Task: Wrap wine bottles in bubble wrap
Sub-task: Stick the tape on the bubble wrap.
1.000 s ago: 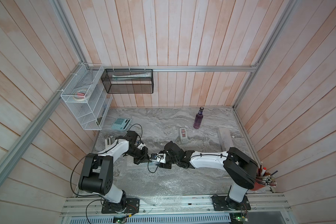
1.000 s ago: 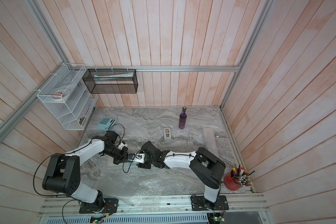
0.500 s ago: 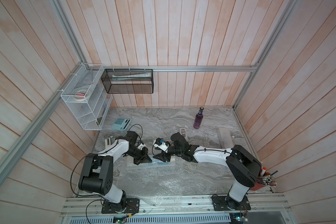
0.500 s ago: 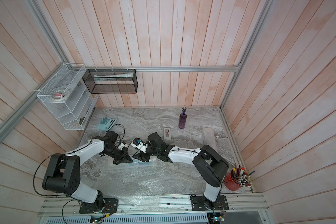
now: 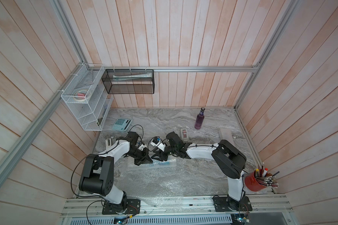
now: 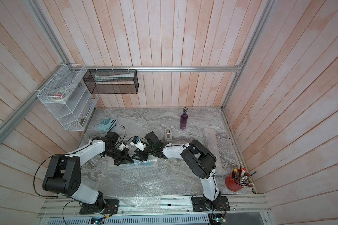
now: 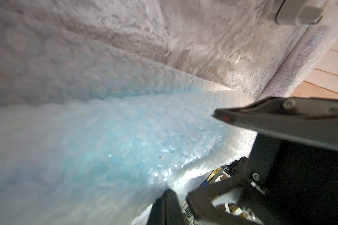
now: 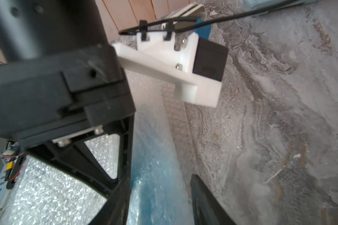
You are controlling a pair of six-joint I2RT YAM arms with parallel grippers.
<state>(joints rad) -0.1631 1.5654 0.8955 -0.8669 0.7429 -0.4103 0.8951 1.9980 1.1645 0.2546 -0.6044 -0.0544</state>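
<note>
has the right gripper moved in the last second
Yes. The right gripper has shifted toward the back wall. Its wrist now sits close beside the tape dispenser, which has not moved; a second ago a clear gap lay between them.

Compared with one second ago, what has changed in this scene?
The right pincer swung up at its rear in both top views and now points mostly sideways, astride the bubble wrap roll around the blue bottle. The left pincer stayed shut at the roll's middle. The purple bottle and tape dispenser stayed put.
</note>
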